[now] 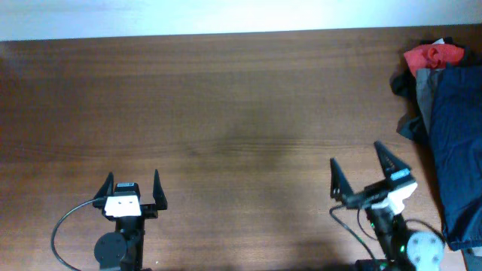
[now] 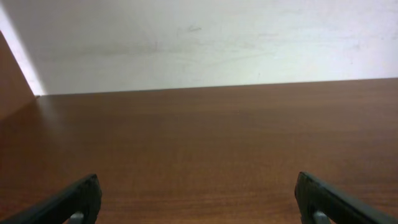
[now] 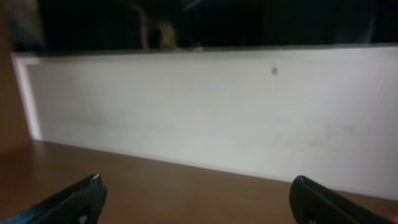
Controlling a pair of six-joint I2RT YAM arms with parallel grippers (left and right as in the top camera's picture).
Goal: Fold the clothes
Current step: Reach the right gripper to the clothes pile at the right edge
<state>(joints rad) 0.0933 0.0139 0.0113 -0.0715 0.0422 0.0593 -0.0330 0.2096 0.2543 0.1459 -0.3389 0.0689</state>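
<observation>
The clothes lie in a heap at the table's far right edge in the overhead view: a large dark navy garment (image 1: 458, 143), a grey one (image 1: 424, 89) beside it and a red one (image 1: 434, 54) at the top. My right gripper (image 1: 355, 161) stands open near the front edge, left of the heap and apart from it. My left gripper (image 1: 133, 181) stands open at the front left, far from the clothes. Both wrist views show only bare wood between the fingers (image 2: 81, 198) (image 3: 84, 198); only a bit of the red garment appears, at the right view's lower right edge.
The brown wooden table (image 1: 226, 113) stretches between both arms. A white wall (image 2: 205, 43) rises behind its far edge. A cable (image 1: 64, 226) loops beside the left arm's base.
</observation>
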